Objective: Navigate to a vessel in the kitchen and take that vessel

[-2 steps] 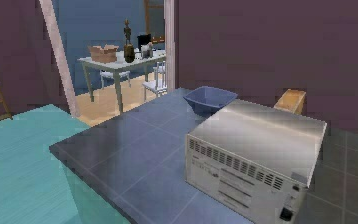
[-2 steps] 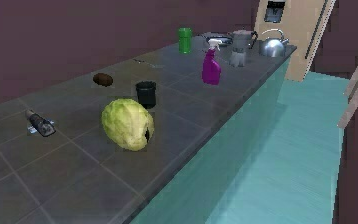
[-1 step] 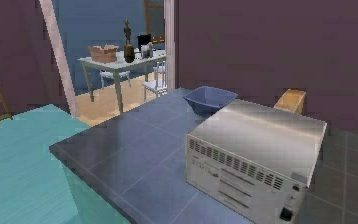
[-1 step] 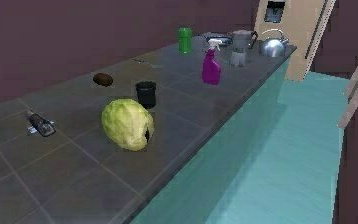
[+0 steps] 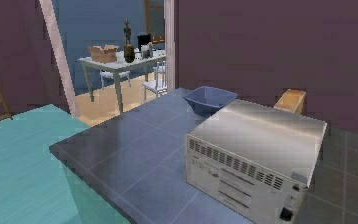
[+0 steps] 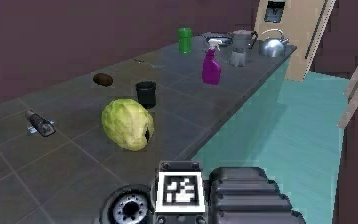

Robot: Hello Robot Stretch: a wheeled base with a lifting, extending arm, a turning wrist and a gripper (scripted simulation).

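Pincer (image 6: 128, 207) at bottom edge, grip and load can't tell, worktop (image 6: 47, 100) with cabbage (image 6: 127, 124), black cup (image 6: 146, 93), pink spray bottle (image 6: 211, 68)

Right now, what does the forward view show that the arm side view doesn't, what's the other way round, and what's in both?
Forward view: a blue bowl and a silver box-shaped appliance on the counter, plus a doorway to a table with chairs. Arm side view: a green cabbage-like ball, a black cup, a magenta spray bottle, a green cup and a kettle. Both: a dark tiled countertop and teal floor.
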